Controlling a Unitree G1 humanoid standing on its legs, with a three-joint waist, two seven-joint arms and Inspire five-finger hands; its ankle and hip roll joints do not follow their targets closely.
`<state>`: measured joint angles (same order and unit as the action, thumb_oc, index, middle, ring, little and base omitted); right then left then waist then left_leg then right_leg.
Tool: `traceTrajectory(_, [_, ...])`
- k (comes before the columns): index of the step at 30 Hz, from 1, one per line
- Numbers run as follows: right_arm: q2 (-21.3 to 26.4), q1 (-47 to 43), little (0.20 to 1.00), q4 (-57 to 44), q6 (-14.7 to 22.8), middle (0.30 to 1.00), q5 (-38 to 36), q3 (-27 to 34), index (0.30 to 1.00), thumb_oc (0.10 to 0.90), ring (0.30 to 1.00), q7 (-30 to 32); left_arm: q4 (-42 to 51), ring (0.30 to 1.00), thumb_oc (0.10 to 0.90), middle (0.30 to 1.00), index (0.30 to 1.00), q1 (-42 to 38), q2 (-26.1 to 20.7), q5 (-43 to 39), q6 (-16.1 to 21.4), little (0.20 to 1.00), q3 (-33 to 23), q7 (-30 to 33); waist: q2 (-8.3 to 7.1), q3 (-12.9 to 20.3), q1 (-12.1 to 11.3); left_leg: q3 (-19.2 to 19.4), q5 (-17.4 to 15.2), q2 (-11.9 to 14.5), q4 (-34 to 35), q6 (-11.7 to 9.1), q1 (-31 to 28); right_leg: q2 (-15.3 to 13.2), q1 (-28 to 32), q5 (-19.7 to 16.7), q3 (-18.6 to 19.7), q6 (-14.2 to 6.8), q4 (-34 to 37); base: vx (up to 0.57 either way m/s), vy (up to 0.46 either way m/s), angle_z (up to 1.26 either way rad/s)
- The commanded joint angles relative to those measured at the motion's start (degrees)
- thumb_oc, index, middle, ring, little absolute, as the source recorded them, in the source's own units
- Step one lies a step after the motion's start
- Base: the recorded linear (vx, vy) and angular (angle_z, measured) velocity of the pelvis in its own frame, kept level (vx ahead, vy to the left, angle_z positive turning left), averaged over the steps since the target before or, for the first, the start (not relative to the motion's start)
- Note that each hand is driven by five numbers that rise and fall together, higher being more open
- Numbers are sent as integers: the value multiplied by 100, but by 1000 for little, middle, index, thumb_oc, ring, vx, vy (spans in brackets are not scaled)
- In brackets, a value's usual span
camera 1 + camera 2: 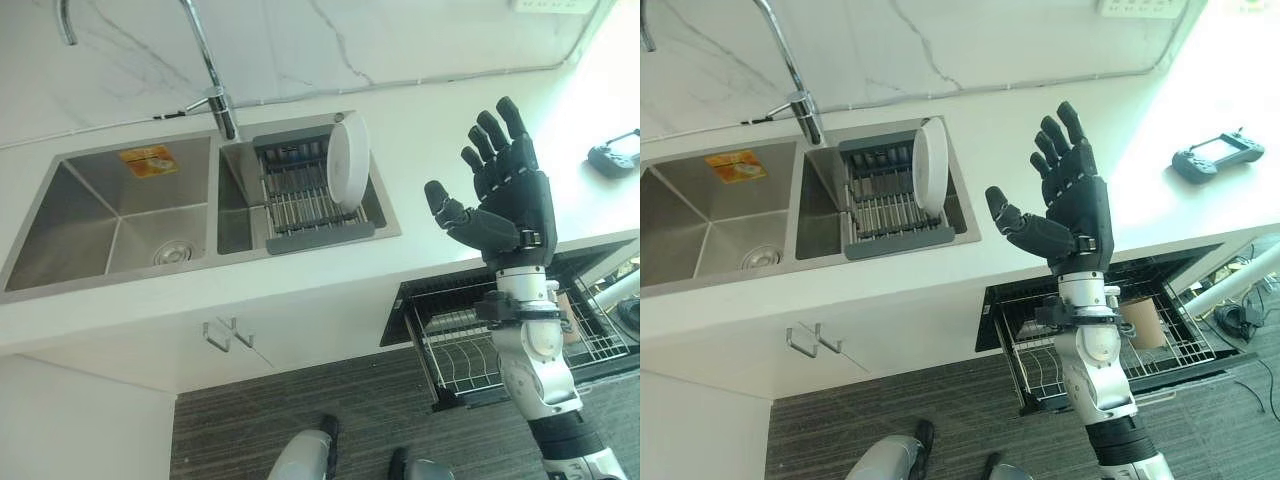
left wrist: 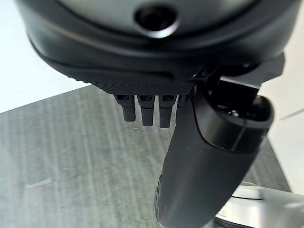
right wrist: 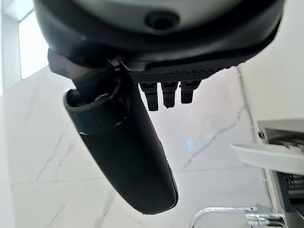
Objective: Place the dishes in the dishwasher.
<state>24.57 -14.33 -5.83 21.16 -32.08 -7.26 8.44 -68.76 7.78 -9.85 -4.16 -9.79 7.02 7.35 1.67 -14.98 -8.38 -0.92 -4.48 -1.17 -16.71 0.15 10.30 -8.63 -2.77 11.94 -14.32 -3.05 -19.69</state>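
Note:
A white plate stands on edge in the grey drying rack set in the right basin of the steel sink. My right hand is raised above the counter's front edge, to the right of the rack, open with fingers spread and nothing in it. Below the counter the dishwasher's wire rack is pulled out, with a brown cup in it. The plate's rim shows in the right wrist view. My left hand hangs over the grey floor, fingers straight, holding nothing.
A tall tap rises behind the sink. A black controller lies on the white counter at the far right. A cabinet handle sticks out under the sink. Striped grey floor lies in front.

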Motion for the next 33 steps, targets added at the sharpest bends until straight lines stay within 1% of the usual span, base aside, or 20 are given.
traceTrajectory(1, [101, -854, 900, -266, 255, 900, -116, 253, 900, 800, 900, 235, -247, 900, 800, 900, 900, 325, -136, 49, 93, 900, 205, 189, -16, 166, -51, 122, -792, 393, -48, -136, -68, 104, 224, 552, -446, 23, 250, 135, 3, 29])
traceTrajectory(3, [106, -987, 900, -167, 133, 900, -183, 239, 900, 800, 900, 292, -258, 900, 800, 900, 900, 307, -118, -10, 118, 900, 214, 267, -31, 202, -87, 99, -782, 401, -48, -160, -56, 104, 248, 581, -465, 24, 250, 134, -2, 10])
traceTrajectory(6, [120, -1141, 900, -24, 26, 900, -231, 210, 900, 800, 900, 307, -203, 900, 800, 900, 900, 296, -140, 52, 263, 900, 201, 366, -55, 208, -146, 65, -744, 431, -48, -182, -36, 119, 286, 609, -508, 57, 250, 102, -19, -1])
traceTrajectory(7, [119, -1177, 900, 6, 8, 900, -206, 198, 900, 800, 900, 320, -178, 900, 800, 900, 900, 294, -153, 29, 256, 900, 211, 363, -62, 203, -163, 45, -729, 435, -48, -191, -22, 131, 290, 616, -513, 69, 250, 90, -30, 7])
traceTrajectory(8, [123, -1206, 900, 20, -20, 900, -185, 194, 900, 800, 900, 336, -136, 900, 800, 900, 900, 287, -159, -24, 223, 900, 204, 372, -66, 191, -179, 25, -710, 439, -48, -201, -8, 146, 298, 623, -518, 85, 250, 70, -56, 11])
traceTrajectory(12, [190, -1255, 900, 53, -139, 900, -211, 179, 900, 800, 900, 401, 83, 900, 800, 900, 900, 304, -224, 74, 361, 900, 187, 414, -68, 104, -238, -25, -578, 508, -48, -285, 111, 235, 322, 657, -554, 172, 250, 39, -66, 8])
traceTrajectory(15, [221, -1322, 900, 130, -164, 900, -180, 125, 900, 800, 900, 481, 258, 900, 800, 900, 900, 299, -234, 42, 556, 900, 176, 358, -50, 16, -278, -20, -461, 586, -48, -357, 220, 289, 319, 659, -604, 234, 250, -17, -74, 8])
traceTrajectory(17, [227, -1435, 900, 260, -154, 900, -191, 75, 900, 800, 900, 583, 441, 900, 800, 900, 900, 233, -241, 42, 810, 900, 181, 177, -37, -68, -318, -39, -375, 617, -48, -398, 282, 340, 322, 639, -650, 273, 250, -28, -102, 19])
traceTrajectory(20, [209, -1458, 900, 334, -149, 900, -187, 65, 900, 800, 900, 604, 617, 900, 800, 900, 900, 223, -215, 78, 957, 900, 248, 43, -30, -88, -333, -67, -359, 606, -48, -407, 268, 365, 354, 638, -663, 288, 250, 14, -45, 12])
traceTrajectory(23, [192, -1451, 900, 397, -180, 900, -177, 48, 900, 800, 900, 600, 791, 900, 800, 900, 900, 241, -191, 110, 1021, 900, 392, -98, -23, -92, -345, -90, -347, 589, -48, -415, 236, 368, 407, 637, -679, 297, 250, 39, -11, 3])
traceTrajectory(25, [165, -1475, 900, 452, -245, 900, -125, 3, 900, 800, 900, 597, 867, 900, 800, 900, 900, 241, -170, -40, 979, 900, 452, -103, -20, -84, -351, -87, -352, 579, -48, -419, 213, 362, 444, 648, -693, 297, 250, 41, 12, 6])
traceTrajectory(28, [152, -1447, 900, 533, -291, 900, -228, -28, 900, 800, 900, 594, 895, 900, 800, 900, 900, 220, -162, 75, 979, 900, 502, -143, -34, -77, -360, -84, -360, 563, -48, -421, 173, 344, 491, 649, -718, 288, 250, 45, 10, 1])
traceTrajectory(30, [137, -1455, 900, 671, -237, 900, -312, -72, 900, 800, 900, 616, 858, 900, 800, 900, 900, 187, -196, 142, 988, 900, 605, -177, -54, -56, -367, -86, -381, 542, -48, -415, 138, 327, 517, 654, -723, 274, 250, 56, 8, 6])
traceTrajectory(33, [121, -1554, 900, 764, -242, 900, -253, -105, 900, 800, 900, 652, 801, 900, 800, 900, 900, 134, -230, 226, 1051, 900, 676, -212, -67, -59, -377, -98, -413, 507, -48, -392, 92, 292, 530, 649, -738, 261, 250, 17, 6, 4])
